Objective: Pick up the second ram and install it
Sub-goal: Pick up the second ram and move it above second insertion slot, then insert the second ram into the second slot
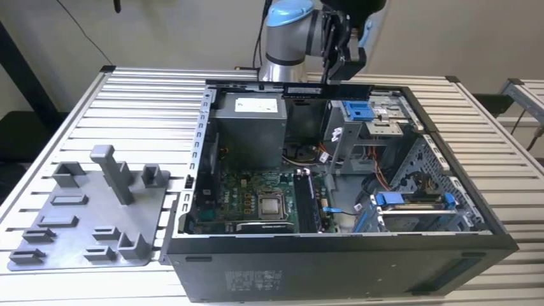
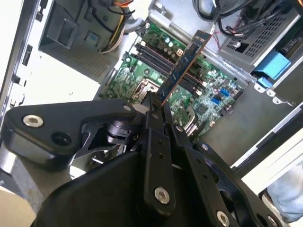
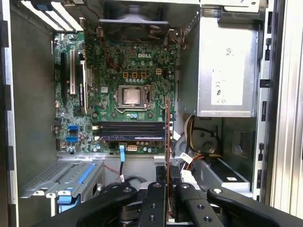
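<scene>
My gripper hangs above the far edge of the open computer case, shut on the second ram, which lies level under the fingers. In the second wrist view the ram juts out from the gripper as a long dark stick with a copper edge, over the green motherboard. The first wrist view shows the ram edge-on, rising from the gripper, beside the dark memory slots. The ram is well above the board and touches nothing else.
The grey power-supply box sits in the case's far corner, the processor socket mid-board. Blue-tabbed drive bays and loose cables fill the exterior view's right. A grey fixture tray lies on the slatted table at the left.
</scene>
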`<act>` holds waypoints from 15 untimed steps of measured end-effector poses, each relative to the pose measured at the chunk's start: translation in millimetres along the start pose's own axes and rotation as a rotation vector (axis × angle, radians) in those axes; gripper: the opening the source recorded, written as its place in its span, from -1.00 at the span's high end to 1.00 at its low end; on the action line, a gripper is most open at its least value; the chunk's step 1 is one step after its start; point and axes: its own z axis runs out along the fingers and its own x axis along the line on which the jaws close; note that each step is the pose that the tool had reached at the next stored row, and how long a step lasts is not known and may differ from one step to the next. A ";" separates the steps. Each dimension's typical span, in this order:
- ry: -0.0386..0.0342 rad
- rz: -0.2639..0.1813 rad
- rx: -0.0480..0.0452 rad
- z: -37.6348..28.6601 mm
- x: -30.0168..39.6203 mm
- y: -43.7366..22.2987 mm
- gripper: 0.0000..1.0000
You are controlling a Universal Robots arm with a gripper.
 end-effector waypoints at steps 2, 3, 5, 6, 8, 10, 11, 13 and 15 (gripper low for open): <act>0.0000 0.000 0.0001 0.0 0.0 0.0 0.72; 0.0001 0.000 0.0000 0.0 0.0 -0.5 0.72; 0.0001 0.000 0.0000 0.0 0.0 -0.8 0.72; 0.0001 0.000 0.0001 0.0 0.0 -0.9 0.72; 0.0001 0.000 0.0000 0.0 0.0 -0.9 0.72; -0.0001 0.000 0.0001 0.0 0.0 -1.0 0.72; -0.0004 0.000 0.0001 0.1 0.0 -1.0 0.72; -0.0004 0.000 0.0001 0.0 0.0 -1.0 0.72; -0.0004 0.003 0.0002 0.0 0.0 -1.0 0.72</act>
